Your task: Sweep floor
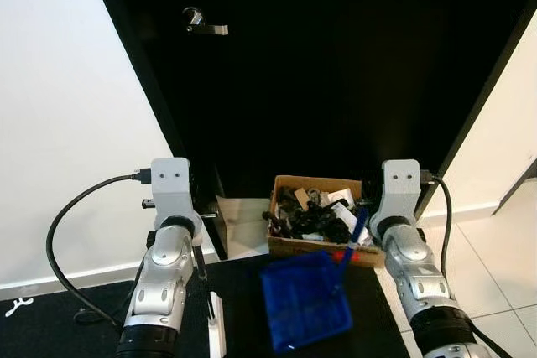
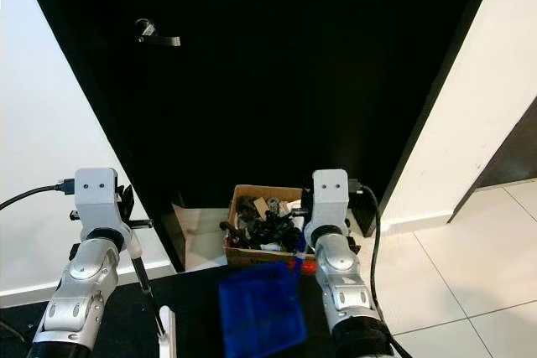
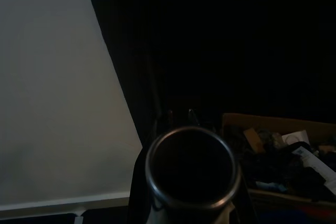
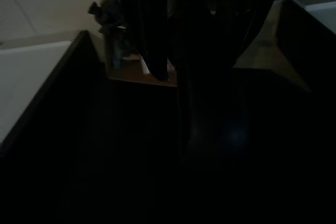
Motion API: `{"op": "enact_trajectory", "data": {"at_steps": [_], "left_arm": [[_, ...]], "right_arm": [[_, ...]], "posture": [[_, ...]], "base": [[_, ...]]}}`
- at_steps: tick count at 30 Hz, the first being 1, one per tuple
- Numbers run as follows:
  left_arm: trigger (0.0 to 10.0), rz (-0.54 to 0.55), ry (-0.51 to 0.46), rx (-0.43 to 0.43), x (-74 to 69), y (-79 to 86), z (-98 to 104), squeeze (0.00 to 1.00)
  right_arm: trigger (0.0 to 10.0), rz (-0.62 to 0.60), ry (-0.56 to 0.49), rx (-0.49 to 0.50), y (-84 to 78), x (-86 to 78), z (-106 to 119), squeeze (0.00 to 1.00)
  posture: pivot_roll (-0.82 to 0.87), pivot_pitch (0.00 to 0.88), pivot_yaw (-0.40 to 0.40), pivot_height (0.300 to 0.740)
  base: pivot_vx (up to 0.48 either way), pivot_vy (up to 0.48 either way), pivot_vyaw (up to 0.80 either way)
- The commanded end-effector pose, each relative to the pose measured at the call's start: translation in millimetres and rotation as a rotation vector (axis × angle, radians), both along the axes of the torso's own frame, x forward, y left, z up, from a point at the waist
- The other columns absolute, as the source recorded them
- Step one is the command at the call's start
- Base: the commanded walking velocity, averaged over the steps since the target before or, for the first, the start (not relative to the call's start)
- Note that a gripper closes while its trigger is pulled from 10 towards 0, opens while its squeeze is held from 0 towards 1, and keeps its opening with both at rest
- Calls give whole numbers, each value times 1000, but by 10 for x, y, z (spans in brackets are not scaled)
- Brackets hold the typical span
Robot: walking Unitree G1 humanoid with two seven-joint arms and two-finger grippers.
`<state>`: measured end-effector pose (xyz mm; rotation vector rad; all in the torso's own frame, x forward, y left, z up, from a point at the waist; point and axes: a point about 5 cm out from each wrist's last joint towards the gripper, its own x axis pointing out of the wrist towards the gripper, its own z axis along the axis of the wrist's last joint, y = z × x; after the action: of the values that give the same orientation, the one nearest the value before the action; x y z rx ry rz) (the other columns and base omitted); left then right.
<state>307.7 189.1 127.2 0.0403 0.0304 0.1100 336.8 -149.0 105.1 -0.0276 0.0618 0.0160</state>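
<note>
Before the robot stands a black door [image 1: 336, 73] with a silver lever handle [image 1: 204, 24], set between white walls [image 1: 67, 132]. At the foot of the door a cardboard box [image 1: 315, 245] sits on the floor, filled with dark mixed clutter and some white pieces; it lies directly in front of the door. Beside the box, toward the robot's left, a patch of bare pale floor shows near the door's lower edge.

Just below the box hangs a blue dustpan [image 1: 306, 299], its pan tilted, and its blue handle [image 1: 357, 236] goes up toward the right gripper [image 2: 304, 245]. The handle seems to be held there, but I cannot tell how the fingers stand, because the wrist housing hides them; the right wrist view is very dark and only shows the box edge faintly.

The left gripper [image 1: 200, 245] is raised near the door edge and holds a thin dark pole [image 1: 204, 278]; a white part [image 1: 217, 324] shows lower down beside it. From the left wrist view a round metal tube end [image 3: 191, 169] is seen close, with the fingers pressed around it. A black cable [image 1: 63, 241] loops out from the left arm. Under the arms the floor is covered by a dark mat [image 1: 67, 324], and pale tiles [image 1: 495, 266] lie on the robot's right
</note>
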Motion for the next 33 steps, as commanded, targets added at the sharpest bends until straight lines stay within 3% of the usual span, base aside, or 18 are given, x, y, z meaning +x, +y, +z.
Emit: {"op": "enact_trajectory", "data": {"at_steps": [1, 29, 33], "left_arm": [[10000, -4, -9, -2, 0, -26, 19, 0], [10000, 21, -9, -14, -7, 8, 16, 0], [10000, 24, -9, -18, -3, 8, 19, 0]], "right_arm": [[10000, 14, -62, 6, 46, 13, 99, 0], [10000, 4, -60, 14, 39, 25, 96, 0], [10000, 4, -59, 15, 43, 31, 97, 0]], "posture": [[-2, 61, 68, 740], [9, 55, 60, 740], [12, 55, 60, 740]], "base": [[0, 0, 0], [0, 0, 0], [0, 344, 0]]}}
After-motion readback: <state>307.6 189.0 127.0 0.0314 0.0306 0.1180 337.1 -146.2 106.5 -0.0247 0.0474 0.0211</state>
